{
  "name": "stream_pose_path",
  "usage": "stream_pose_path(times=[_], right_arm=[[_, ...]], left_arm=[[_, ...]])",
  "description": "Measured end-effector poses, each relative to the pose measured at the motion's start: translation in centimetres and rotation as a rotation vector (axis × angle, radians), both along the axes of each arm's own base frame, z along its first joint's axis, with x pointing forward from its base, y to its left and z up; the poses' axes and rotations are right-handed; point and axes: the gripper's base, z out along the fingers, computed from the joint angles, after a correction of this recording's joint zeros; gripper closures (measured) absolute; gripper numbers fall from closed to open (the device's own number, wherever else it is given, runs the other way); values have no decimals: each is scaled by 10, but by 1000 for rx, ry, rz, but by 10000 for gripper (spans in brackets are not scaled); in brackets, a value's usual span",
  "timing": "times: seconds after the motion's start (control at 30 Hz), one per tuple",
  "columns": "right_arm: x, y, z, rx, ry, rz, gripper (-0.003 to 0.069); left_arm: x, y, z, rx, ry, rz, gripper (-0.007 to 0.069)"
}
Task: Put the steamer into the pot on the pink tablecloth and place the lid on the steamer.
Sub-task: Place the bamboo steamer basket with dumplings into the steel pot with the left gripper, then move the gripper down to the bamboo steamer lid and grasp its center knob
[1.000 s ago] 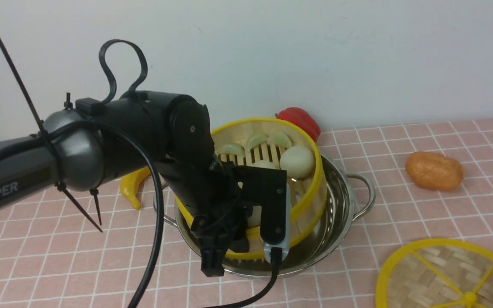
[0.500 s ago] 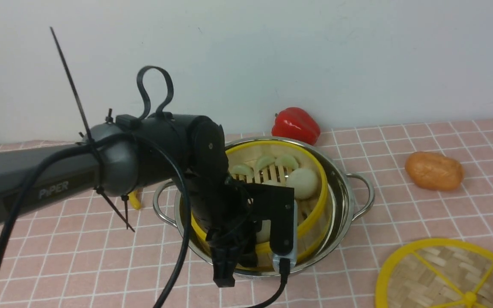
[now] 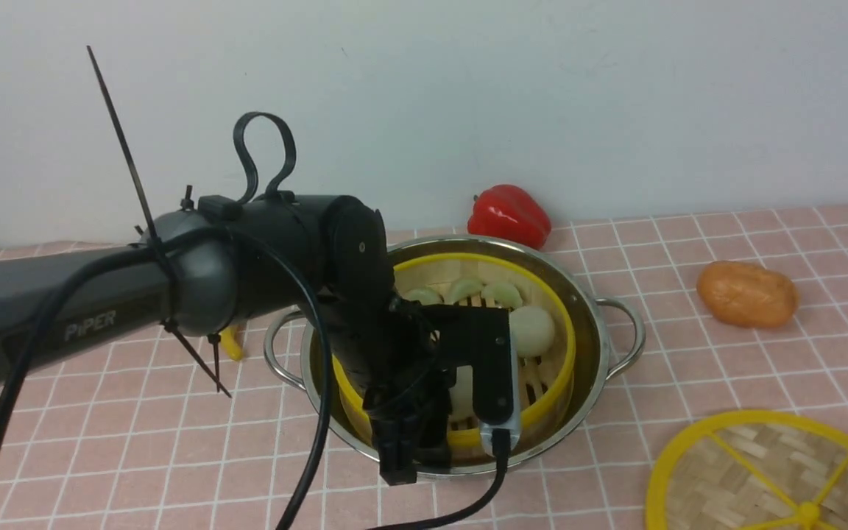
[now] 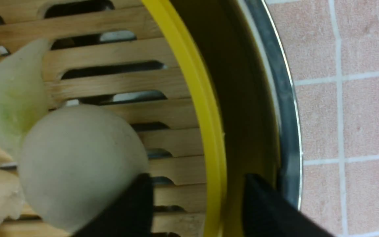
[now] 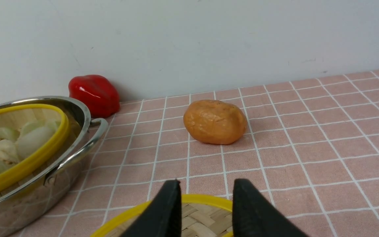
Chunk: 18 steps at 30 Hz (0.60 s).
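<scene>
The steamer (image 3: 562, 346), with pale buns on its slatted floor, sits level inside the steel pot (image 3: 595, 368) on the pink tablecloth (image 3: 689, 368). My left gripper (image 4: 197, 184) is at the steamer's near rim (image 4: 214, 131). Its jaws straddle the yellow rim, one inside and one outside, with a gap on each side, so it is open. The lid (image 3: 762, 471) lies flat on the cloth at the front right. My right gripper (image 5: 206, 187) is open and empty, well above the table. The steamer (image 5: 28, 161) and the pot (image 5: 79, 115) also show in the right wrist view.
A red pepper (image 3: 509, 213) stands by the wall behind the pot. An orange potato-like toy (image 3: 746, 294) lies right of the pot. A yellow toy (image 3: 229, 342) lies left of the pot, mostly behind my left arm. The wall closes the back.
The steamer, raised and tilted a second ago, has come down and now rests level in the pot. My left arm lowered with it, and its jaws now stand apart from the rim.
</scene>
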Motion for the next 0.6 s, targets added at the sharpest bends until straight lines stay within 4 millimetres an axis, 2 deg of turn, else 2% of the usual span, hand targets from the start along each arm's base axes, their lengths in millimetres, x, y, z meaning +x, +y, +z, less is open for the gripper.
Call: stream_pose_path(times=[0.1,0.2,0.27,0.3,0.33,0.43,0.6], right_arm=[[0,0,0,0,0,0,419],[0,0,0,0,0,0,419],[0,0,0,0,0,0,419],[0,0,0,0,0,0,419],[0,0,0,0,0,0,419],[0,0,0,0,0,0,419],[0,0,0,0,0,0,419]], left_arm=[[4,2,18,20,-21,51,176],[10,7,54,41,-77,176,190],[12,12,78,38,-118,262,253],[12,19,101,22,-170,355,347],[13,27,124,-4,-229,431,480],[8,39,156,-88,-285,579,608],[-4,47,193,-256,-341,740,648]])
